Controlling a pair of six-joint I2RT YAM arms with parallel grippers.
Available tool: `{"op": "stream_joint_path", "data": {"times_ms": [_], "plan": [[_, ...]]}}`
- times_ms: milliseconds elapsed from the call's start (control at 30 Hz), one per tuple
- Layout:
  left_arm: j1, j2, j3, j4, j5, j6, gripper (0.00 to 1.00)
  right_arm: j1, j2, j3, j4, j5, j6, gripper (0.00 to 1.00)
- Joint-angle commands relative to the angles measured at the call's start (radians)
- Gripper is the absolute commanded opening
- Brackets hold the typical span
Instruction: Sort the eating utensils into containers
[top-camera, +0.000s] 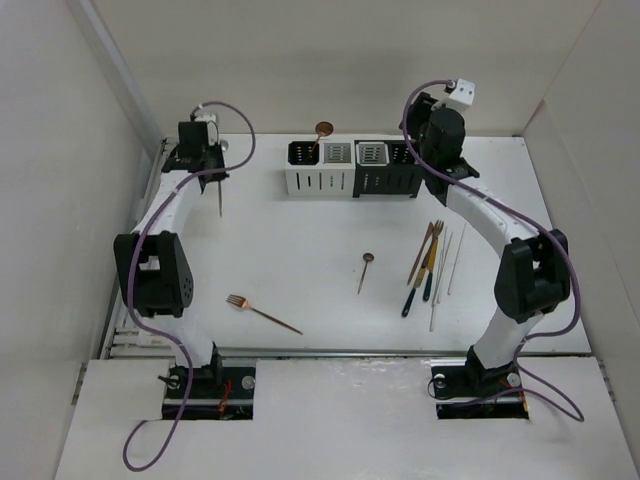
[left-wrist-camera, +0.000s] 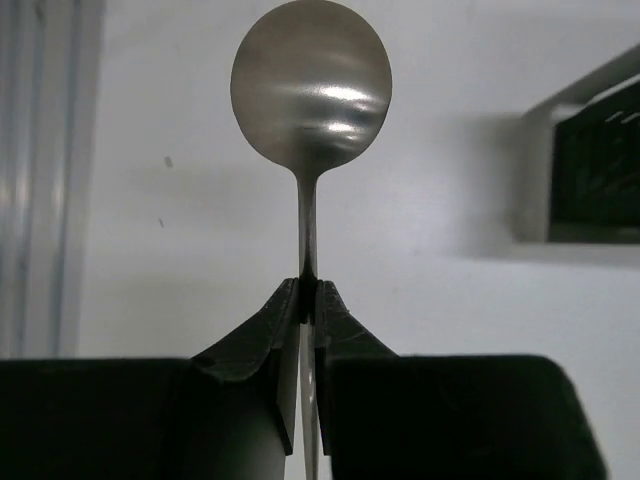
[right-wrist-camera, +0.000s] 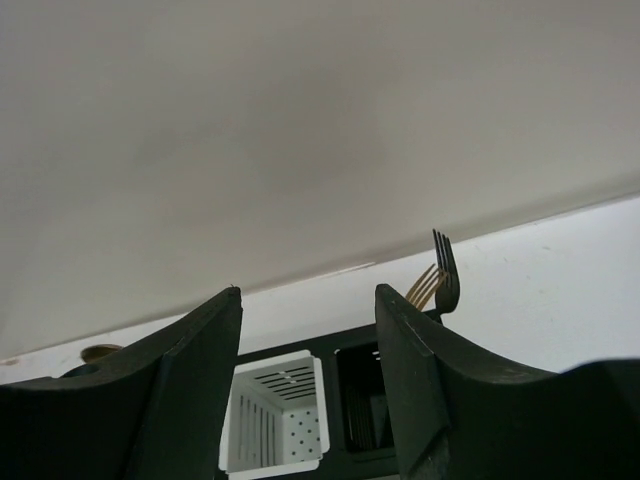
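The containers (top-camera: 353, 172), four square slotted holders joined in a row, left half white and right half black, stand at the far middle of the surface (top-camera: 300, 240). A copper spoon (top-camera: 322, 130) leans in the leftmost one, bowl up. A dark fork (right-wrist-camera: 446, 262) and a gold fork (right-wrist-camera: 427, 286) rise tines-up from a black holder. A silver spoon (left-wrist-camera: 311, 95) is pinched at its neck between the left fingers (left-wrist-camera: 262, 335), left of the row. A copper fork (top-camera: 262, 311) lies front left, a small copper spoon (top-camera: 365, 271) lies mid-surface, and a loose bundle (top-camera: 430, 265) of black-handled pieces and pale chopsticks lies to the right.

Soft, even overhead light leaves the white surface (top-camera: 330, 215) bright with only faint shadows, a glare streak crosses the spoon (left-wrist-camera: 311, 95), and the left claw (left-wrist-camera: 309, 290) looms dark and soft-focused.
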Motion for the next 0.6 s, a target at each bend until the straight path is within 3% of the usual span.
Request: {"op": "stream_joint_path", "data": {"times_ms": [0, 133, 167, 233, 567], "plan": [[-0.040, -0.138, 0.117, 0.051, 0.009, 0.074, 0.00, 0.007, -0.062, -0.041, 0.089, -0.049, -0.005, 0.61], [-0.138, -0.222, 0.001, 0.380, 0.029, 0.108, 0.00, 0.007, -0.105, -0.112, 0.171, -0.058, -0.005, 0.61], [-0.161, -0.222, -0.024, 0.548, 0.038, 0.123, 0.00, 0.007, -0.114, -0.112, 0.172, -0.058, -0.005, 0.61], [-0.236, -0.201, -0.038, 0.680, 0.067, 0.169, 0.00, 0.007, -0.114, -0.124, 0.181, -0.070, -0.005, 0.61], [-0.337, 0.127, 0.138, 1.017, 0.099, 0.153, 0.00, -0.038, -0.176, -0.173, 0.181, -0.161, -0.023, 0.61]]}}
